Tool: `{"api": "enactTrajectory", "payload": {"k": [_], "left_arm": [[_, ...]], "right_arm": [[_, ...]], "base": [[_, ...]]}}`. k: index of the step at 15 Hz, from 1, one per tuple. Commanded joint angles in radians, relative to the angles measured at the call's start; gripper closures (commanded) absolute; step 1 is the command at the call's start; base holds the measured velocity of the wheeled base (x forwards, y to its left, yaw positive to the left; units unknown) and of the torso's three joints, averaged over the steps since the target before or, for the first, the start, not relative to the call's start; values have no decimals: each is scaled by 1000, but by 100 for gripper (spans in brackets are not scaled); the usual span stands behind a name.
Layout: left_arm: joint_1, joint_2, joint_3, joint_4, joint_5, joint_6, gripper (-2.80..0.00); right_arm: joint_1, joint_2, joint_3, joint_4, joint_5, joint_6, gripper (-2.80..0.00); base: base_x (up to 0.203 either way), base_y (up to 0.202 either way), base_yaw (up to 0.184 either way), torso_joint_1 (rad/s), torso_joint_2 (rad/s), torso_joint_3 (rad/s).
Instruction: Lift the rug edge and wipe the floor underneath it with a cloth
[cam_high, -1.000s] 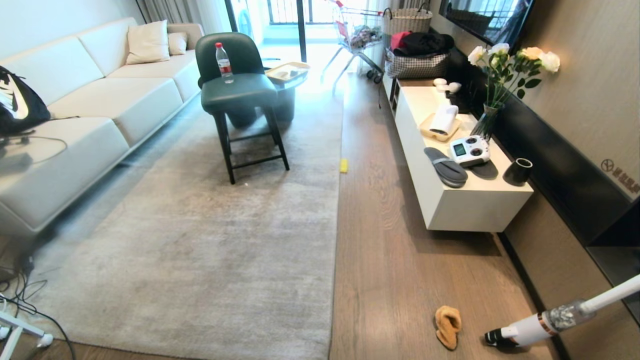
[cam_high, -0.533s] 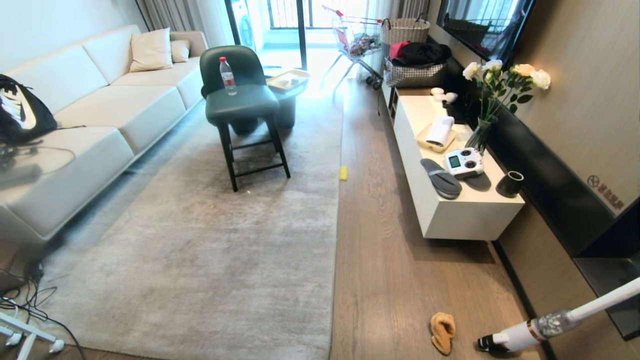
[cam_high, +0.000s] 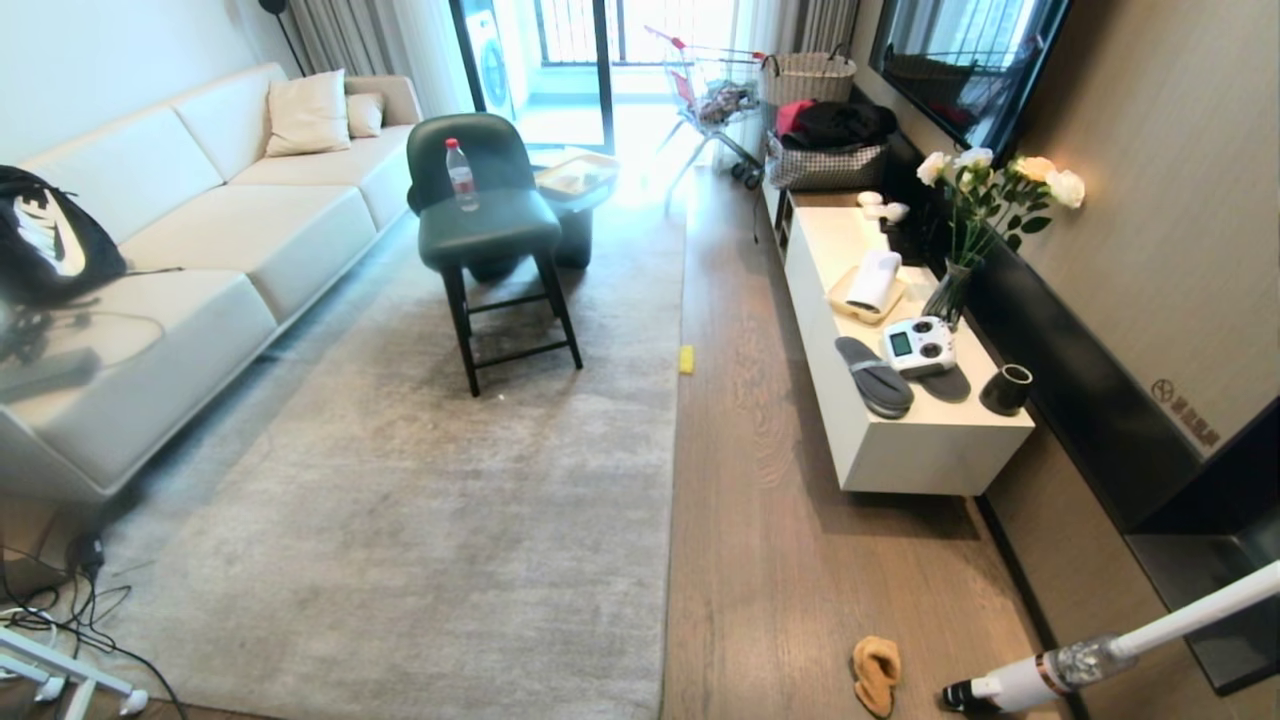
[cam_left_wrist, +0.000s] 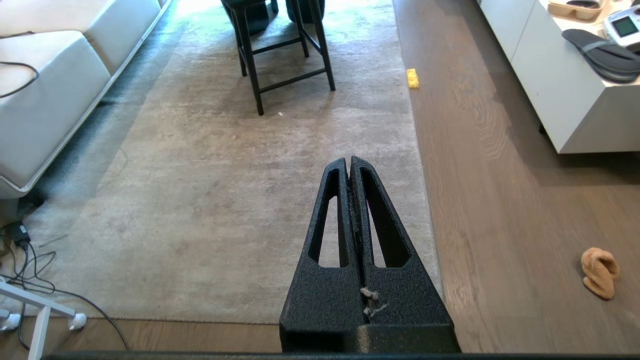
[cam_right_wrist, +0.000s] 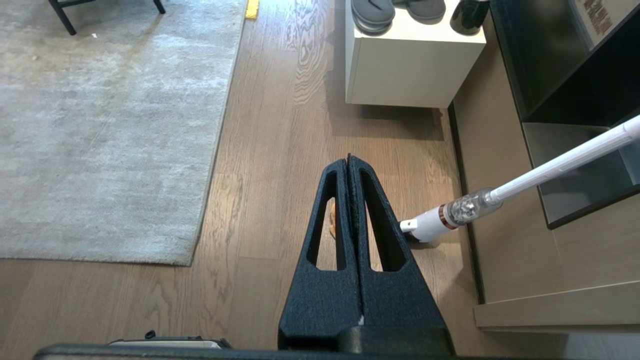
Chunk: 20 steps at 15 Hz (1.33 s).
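The pale grey rug (cam_high: 420, 520) lies flat beneath the left gripper (cam_left_wrist: 350, 165), jaws pressed together, its long axis running away ahead. Orange-tan, lumpy cloth (cam_high: 876, 674) sits on the floor (cam_high: 780, 560) just behind the right gripper (cam_right_wrist: 348, 162), jaws likewise together.

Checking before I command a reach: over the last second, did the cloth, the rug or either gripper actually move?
Only the head camera moved: the whole scene shifted together. The cloth lies in the same place on the floor beside the rug, which stays flat. Left gripper and right gripper remain shut and empty.
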Motion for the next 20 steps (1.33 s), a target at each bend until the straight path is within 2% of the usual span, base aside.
{"api": "enactTrajectory", "payload": {"k": [1,10,20], "left_arm": [[0,1,0,0,0,1,0],[0,1,0,0,0,1,0],[0,1,0,0,0,-1,0]], "right_arm": [[0,2,0,-1,1,0,0],[0,2,0,-2,1,6,0],[0,2,0,-2,1,11,0]], "base": [[0,0,0,152,-370,-214],[0,0,0,144,-328,-181],[0,0,0,4,-6,-4]]}}
